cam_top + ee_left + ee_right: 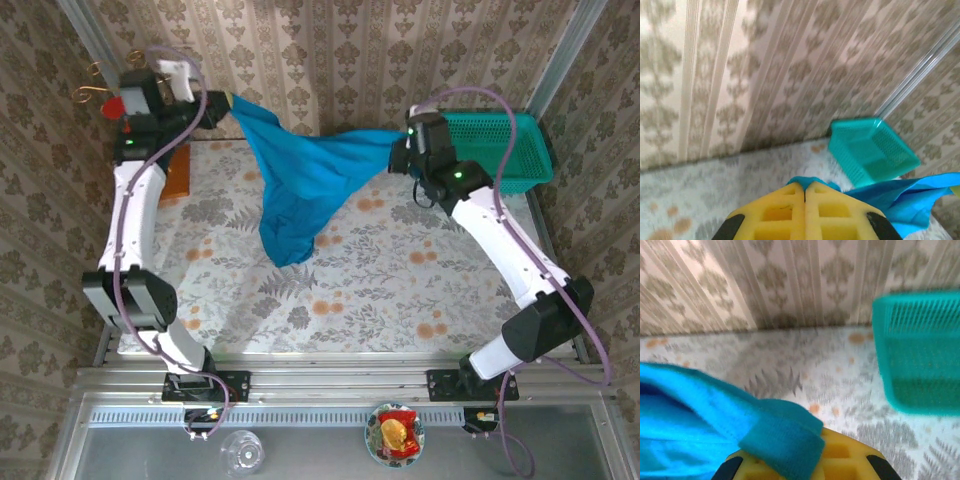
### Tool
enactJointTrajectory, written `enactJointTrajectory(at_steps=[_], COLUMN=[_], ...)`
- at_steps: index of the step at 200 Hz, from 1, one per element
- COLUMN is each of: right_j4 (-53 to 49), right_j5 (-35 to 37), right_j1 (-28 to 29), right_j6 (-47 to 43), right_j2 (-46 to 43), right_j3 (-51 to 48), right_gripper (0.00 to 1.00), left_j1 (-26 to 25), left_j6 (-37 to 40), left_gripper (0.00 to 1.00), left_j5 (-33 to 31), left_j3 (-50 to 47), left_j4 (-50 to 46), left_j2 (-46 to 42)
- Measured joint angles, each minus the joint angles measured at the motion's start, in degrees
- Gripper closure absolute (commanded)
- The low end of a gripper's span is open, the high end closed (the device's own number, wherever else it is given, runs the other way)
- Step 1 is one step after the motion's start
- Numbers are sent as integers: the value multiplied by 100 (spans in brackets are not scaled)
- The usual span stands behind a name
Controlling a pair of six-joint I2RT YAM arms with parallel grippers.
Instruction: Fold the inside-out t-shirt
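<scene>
**Left hand** (224, 106): closed. In the left wrist view (805, 194) its yellow pads (777, 215) meet along the centre line, and blue cloth comes out at their tips. It grips one end of the t-shirt (300, 185) at about 11 o'clock over the desk (400, 280).

**Right hand** (400, 152): closed on the other end of the t-shirt, at about 1 o'clock over the desk. In the right wrist view (802, 452) a folded hem lies across its yellow pads (845, 455) and hides the line between them.

**T-shirt:** bright blue, plain. It is strung between the two hands and sags in the middle. A bunched lobe hangs towards 6 o'clock, and whether its lowest tip touches the desk cannot be told. It shows at 4 o'clock in the left wrist view (905, 197) and at 8 o'clock in the right wrist view (685, 430).

**Surroundings:**
- A teal mesh basket (505, 148) sits just at 3 o'clock of the right hand, apart from the cloth (870, 155) (920, 360).
- An orange-brown slab (176, 172) lies at the desk's 9 o'clock edge, below the left hand.
- A plate (372, 448) of wrapped items and a glass (241, 452) stand on the near ledge at 6 o'clock.
</scene>
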Motion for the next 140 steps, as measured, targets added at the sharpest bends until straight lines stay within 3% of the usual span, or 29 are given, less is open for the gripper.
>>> enactJointTrajectory(at_steps=[47,95,140], right_j4=[-52,356,420], right_j5=[439,625,367], right_j1=[-133,-131,-133], right_j6=[-686,-955,-682], right_j2=[-402,-1515,-1458], right_j3=[1530,1867,1670], right_gripper=[100,100,100], left_j1=[72,68,308], left_j6=[-210,-538,-616], left_gripper=[100,100,100], left_j5=[114,280,306], left_j3=[581,616,2879], left_j4=[157,299,-212], left_j2=[-636,-634,90])
